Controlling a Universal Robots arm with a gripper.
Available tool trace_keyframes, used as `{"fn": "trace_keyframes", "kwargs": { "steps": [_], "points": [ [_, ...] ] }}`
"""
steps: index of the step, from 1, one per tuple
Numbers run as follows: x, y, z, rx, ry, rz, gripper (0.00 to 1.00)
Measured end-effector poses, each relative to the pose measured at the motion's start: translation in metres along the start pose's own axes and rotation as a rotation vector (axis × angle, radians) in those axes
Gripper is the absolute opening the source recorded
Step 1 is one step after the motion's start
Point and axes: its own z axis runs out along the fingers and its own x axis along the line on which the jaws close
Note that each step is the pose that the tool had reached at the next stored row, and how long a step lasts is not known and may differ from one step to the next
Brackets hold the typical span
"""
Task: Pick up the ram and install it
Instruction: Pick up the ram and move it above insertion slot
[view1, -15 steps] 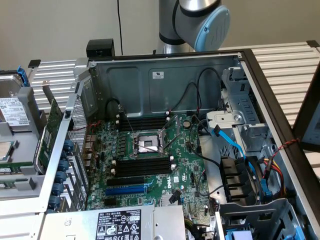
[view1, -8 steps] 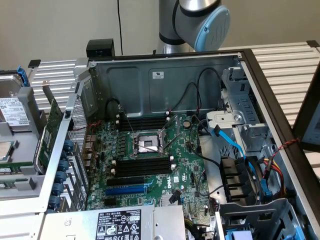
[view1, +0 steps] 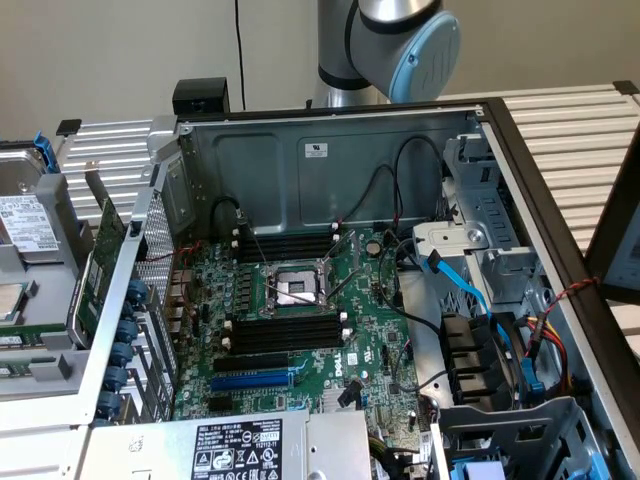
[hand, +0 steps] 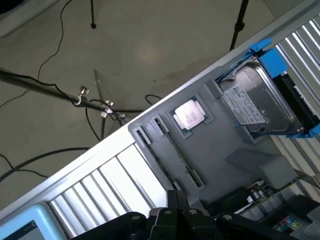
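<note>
Ram, thin dark strip, edge-on

Shows a smooth silver-grey tubular arm, glossy along its curves, with a round pale-blue joint cap set in a grey ring. Ends in a matte black gripper of angular, blocky parts.

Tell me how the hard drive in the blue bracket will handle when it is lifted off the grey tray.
The hard drive is a metal-cased block, so probably rigid and heavy for its size. Its flat shiny top may be slippery; the blue bracket likely offers better grip. Box-shaped, it shouldn't roll.
</note>
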Motion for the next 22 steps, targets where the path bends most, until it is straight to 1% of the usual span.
{"fn": "trace_keyframes", "kwargs": {
  "steps": [8, 14, 19, 22],
  "points": [
    [0.0001, -0.0001, 0.0028, -0.0009, 0.0072, -0.145, 0.11],
    [0.0001, -0.0002, 0.0045, -0.0001, 0.0119, -0.255, 0.11],
    [0.0001, -0.0003, 0.0052, 0.0025, 0.0148, -0.345, 0.11],
    [0.0001, -0.0003, 0.0056, 0.0044, 0.0158, -0.386, 0.11]
  ]
}}
